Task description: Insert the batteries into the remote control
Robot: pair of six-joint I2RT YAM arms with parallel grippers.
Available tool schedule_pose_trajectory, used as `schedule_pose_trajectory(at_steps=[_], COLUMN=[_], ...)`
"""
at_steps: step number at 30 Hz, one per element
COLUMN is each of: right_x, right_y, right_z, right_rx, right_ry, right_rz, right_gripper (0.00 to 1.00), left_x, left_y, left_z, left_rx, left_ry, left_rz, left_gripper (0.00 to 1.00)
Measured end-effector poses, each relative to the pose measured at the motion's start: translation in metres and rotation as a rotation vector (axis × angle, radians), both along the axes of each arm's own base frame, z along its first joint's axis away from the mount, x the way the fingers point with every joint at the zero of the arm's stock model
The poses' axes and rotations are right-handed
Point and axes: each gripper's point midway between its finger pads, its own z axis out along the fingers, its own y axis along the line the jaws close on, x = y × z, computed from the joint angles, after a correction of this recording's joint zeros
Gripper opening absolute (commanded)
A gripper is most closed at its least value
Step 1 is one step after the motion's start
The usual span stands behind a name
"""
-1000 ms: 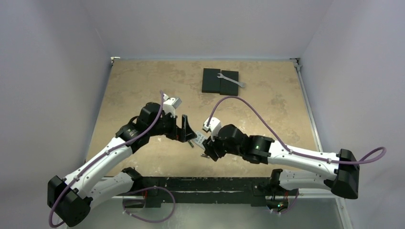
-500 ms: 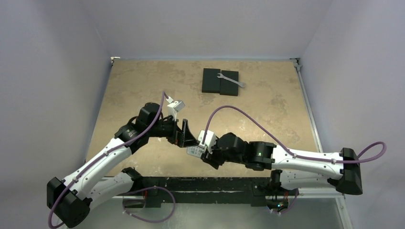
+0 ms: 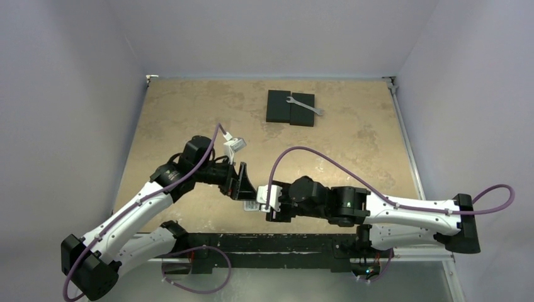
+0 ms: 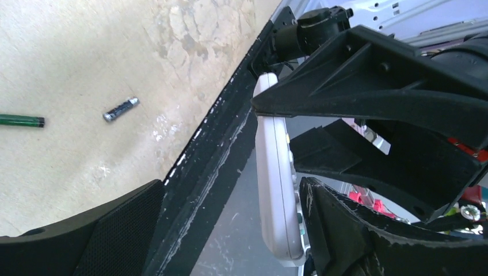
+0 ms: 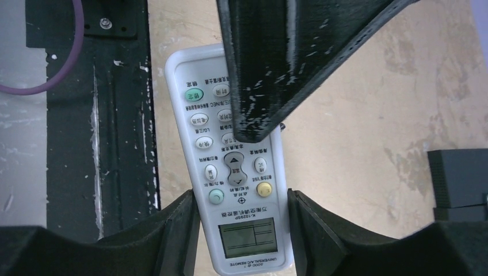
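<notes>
My right gripper (image 5: 241, 198) is shut on the white remote control (image 5: 233, 167), its fingers pressing the two long sides near the screen end, button face toward its camera. In the top view the remote control (image 3: 252, 206) hangs over the table, just short of its near edge, between both arms. My left gripper (image 4: 230, 190) is open and straddles the remote control (image 4: 276, 184), seen edge-on. One finger (image 5: 276, 69) lies close over the buttons and the other stands apart from the plain back. One of the batteries (image 4: 121, 109) lies on the table, with a slim green cylinder (image 4: 22, 121) to its left.
Two flat black blocks (image 3: 289, 107) with a silver wrench (image 3: 305, 106) across them sit at the far middle of the table. The black rail (image 3: 264, 242) of the near edge runs just under the grippers. Grey walls close in the sides.
My right arm carried the remote left and toward the near edge. My left gripper came over to meet it, and its jaws narrowed a little around the remote.
</notes>
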Motion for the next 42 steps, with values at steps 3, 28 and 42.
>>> schedule_pose_trajectory(at_steps=[3, 28, 42], right_x=[0.002, 0.009, 0.006], right_y=[0.000, 0.014, 0.013], right_z=[0.007, 0.015, 0.007], right_rx=[-0.012, -0.171, -0.219], right_ry=[-0.034, -0.146, -0.138], right_rz=[0.023, 0.138, 0.173], right_gripper=[0.00, 0.04, 0.06], left_x=[-0.006, -0.023, -0.021], left_y=[0.000, -0.002, -0.003], left_z=[0.001, 0.002, 0.005], left_rx=[-0.007, -0.042, -0.046], left_ry=[0.019, 0.048, 0.034], left_rz=[-0.027, -0.144, -0.150], left_gripper=[0.85, 0.59, 0.33])
